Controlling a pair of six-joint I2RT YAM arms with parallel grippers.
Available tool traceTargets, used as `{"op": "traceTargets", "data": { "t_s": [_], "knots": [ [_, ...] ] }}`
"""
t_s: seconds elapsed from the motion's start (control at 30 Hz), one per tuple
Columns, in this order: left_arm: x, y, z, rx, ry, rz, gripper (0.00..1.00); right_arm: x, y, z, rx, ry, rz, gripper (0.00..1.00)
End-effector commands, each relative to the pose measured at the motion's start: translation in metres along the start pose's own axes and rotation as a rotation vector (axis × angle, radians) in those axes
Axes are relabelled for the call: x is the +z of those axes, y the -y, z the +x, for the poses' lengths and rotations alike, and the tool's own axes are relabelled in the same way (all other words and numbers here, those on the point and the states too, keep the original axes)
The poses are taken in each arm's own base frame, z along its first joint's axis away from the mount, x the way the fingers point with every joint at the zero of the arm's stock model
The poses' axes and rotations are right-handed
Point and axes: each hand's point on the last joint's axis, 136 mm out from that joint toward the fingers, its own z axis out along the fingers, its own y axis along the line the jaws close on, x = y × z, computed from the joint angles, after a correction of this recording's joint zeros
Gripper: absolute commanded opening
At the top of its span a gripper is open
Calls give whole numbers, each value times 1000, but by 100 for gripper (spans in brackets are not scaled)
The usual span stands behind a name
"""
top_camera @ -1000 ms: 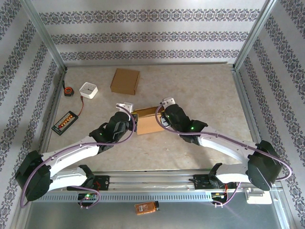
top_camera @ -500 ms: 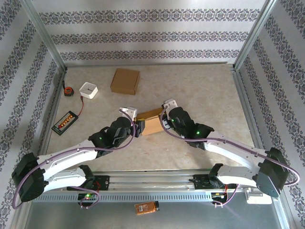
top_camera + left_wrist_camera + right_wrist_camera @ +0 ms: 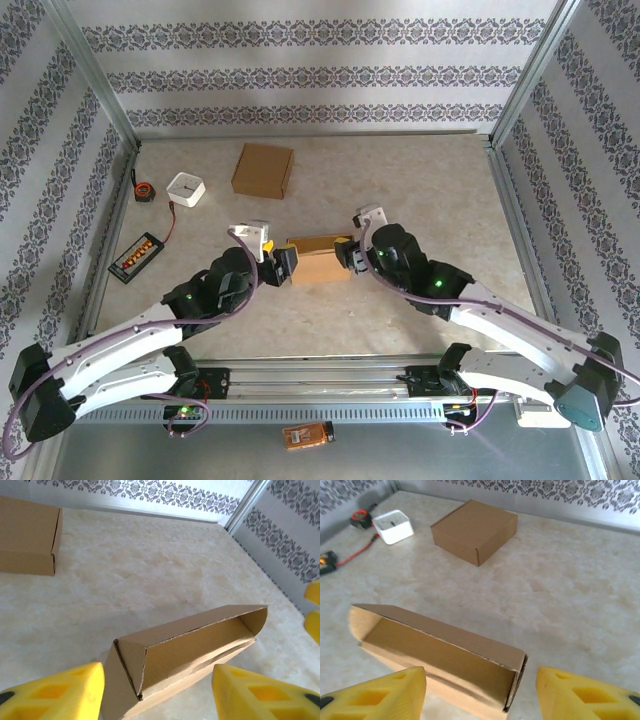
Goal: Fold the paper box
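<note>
Left claw: I am holding my left claw (image 3: pixel 279 264) spread, its yellow fingers (image 3: pixel 55 692) straddling the left end of the paper box (image 3: pixel 318 260) and pinching nothing.
Right claw: my right claw (image 3: pixel 350 253) is standing spread too, at the box's right end and gripping nothing.
Box: it is lying on the table (image 3: pixel 430 190) near the middle, directly between my two claws. It is only partly formed, and one long side is gaping open.
Contact: in the left wrist view one finger is sitting just beside the box's corner, and I cannot tell whether it is touching.
Risk, springing: with neither claw holding it, the creased card is probably free to relax, so the raised walls may be opening out again.
Risk, shoving: if I am closing in from one end only, the light box is likely to slide or turn instead of folding.
Risk, crushing: if I am pinching across the hollow section rather than a flap, I may be flattening it.
</note>
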Motion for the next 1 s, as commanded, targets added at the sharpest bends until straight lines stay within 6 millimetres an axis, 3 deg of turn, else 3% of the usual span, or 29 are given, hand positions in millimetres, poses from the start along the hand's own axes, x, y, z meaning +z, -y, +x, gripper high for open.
{"op": "traceTargets", "data": {
  "t_s": [0.0,0.13,0.23,0.4,0.6,0.83,0.97],
  "knots": [
    [-17,11,-23,-216,25,14,61,-20,-3,-18,155,-42,-77,59],
    [-19,-2,-12,-449,-48,-90,61,-18,4,-13,359,-252,-150,56],
    [-15,-5,-5,-498,-97,-141,60,-16,5,-14,439,-377,-195,52],
    [3,3,-3,-534,-133,-143,60,-1,8,-3,440,-481,-193,50],
    [27,-10,12,-603,-135,-158,59,18,16,11,451,-500,-167,41],
    [36,-15,19,-644,-136,-134,45,28,24,36,417,-551,-129,32],
    [39,-25,36,-637,-176,-168,39,31,30,53,398,-581,-94,29]
  ]
}}
